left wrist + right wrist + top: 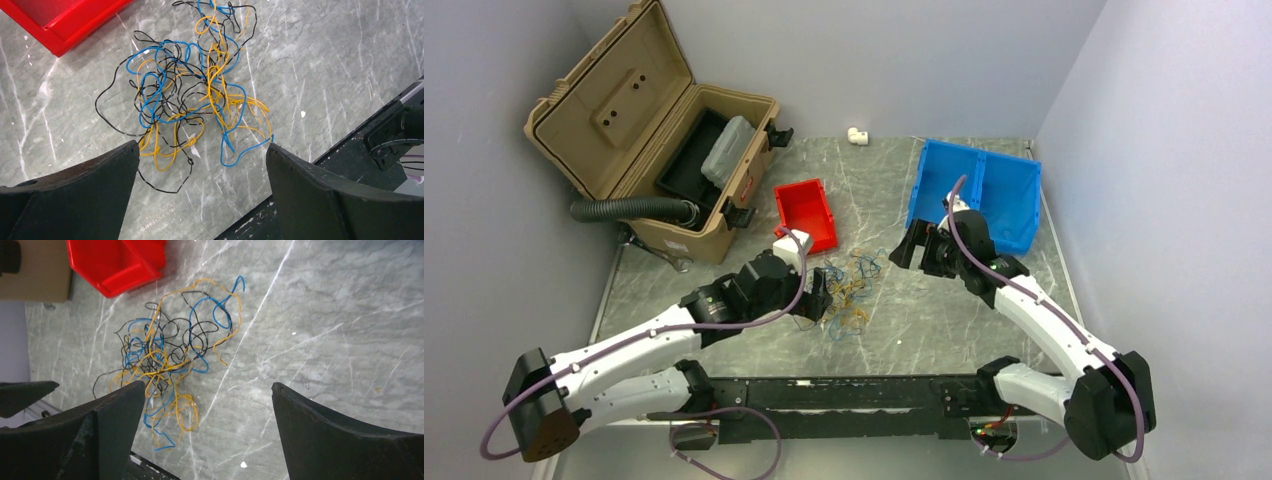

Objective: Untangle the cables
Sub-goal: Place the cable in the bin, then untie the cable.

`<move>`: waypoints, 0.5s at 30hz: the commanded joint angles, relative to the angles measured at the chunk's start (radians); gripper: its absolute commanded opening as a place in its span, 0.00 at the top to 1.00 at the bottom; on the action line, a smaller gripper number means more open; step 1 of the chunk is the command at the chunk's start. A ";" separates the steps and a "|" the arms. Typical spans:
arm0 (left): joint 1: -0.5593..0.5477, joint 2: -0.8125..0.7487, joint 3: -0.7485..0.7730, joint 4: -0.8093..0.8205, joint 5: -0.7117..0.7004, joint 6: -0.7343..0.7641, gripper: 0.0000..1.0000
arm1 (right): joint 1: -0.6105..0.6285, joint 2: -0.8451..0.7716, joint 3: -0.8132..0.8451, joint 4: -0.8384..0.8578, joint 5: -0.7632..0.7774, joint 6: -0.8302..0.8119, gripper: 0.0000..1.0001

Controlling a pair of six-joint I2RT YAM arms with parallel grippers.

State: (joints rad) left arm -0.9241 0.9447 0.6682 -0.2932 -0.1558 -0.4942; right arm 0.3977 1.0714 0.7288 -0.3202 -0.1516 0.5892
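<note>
The cables (849, 285) are thin yellow, blue and black wires in one loose tangle on the grey marble table, seen too as cables (192, 95) in the left wrist view and cables (167, 360) in the right wrist view. My left gripper (820, 298) hovers at the tangle's left edge; in its own view the left gripper (202, 146) stands open with only table and a few wire ends between its fingers. My right gripper (911, 248) is to the right of the tangle, apart from it; the right gripper (207, 386) is open and holds nothing.
A red bin (805, 213) stands just behind the tangle. A blue bin (975, 195) is at the back right behind my right arm. A tan open case (649, 140) with a black ribbed hose (629, 209) sits at the back left. The black base rail (844, 395) runs along the near edge.
</note>
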 commanded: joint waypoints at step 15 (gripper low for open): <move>0.039 0.132 0.060 0.087 0.003 0.006 0.05 | 0.098 0.111 -0.036 0.204 -0.051 0.083 0.26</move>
State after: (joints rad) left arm -0.9016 1.0393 0.6762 -0.2493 -0.1581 -0.4934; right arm 0.4717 1.1336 0.6643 -0.1860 -0.2180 0.6479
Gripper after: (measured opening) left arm 0.965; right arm 0.779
